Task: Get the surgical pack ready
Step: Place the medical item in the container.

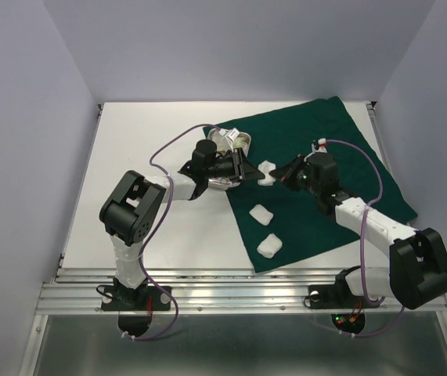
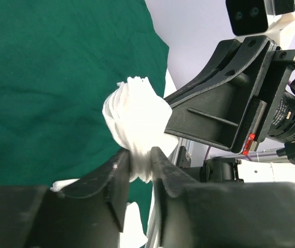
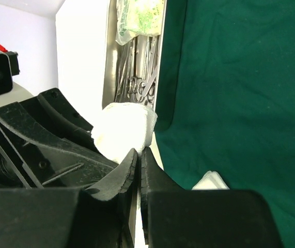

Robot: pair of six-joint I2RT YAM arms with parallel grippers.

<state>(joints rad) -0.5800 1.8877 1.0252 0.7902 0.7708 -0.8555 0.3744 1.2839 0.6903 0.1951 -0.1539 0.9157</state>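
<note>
A dark green drape (image 1: 329, 168) covers the table's right half. At its left edge stands a steel tray (image 1: 221, 185) with forceps (image 3: 139, 77) and a pale packet (image 3: 137, 18) inside. My left gripper (image 1: 248, 168) is shut on a white gauze pad (image 2: 137, 119), held above the drape beside the tray. My right gripper (image 1: 283, 174) faces it, its jaws closed on the same pad's corner (image 3: 124, 129). Two more gauze pads (image 1: 261, 213) (image 1: 269, 245) lie on the drape nearer me. Any other pad is hidden.
Bare white tabletop (image 1: 145, 149) lies left of the tray. Walls close in the table at the back and both sides. The two grippers sit tip to tip, with the right one's fingers (image 2: 214, 108) close to the left one's fingertips.
</note>
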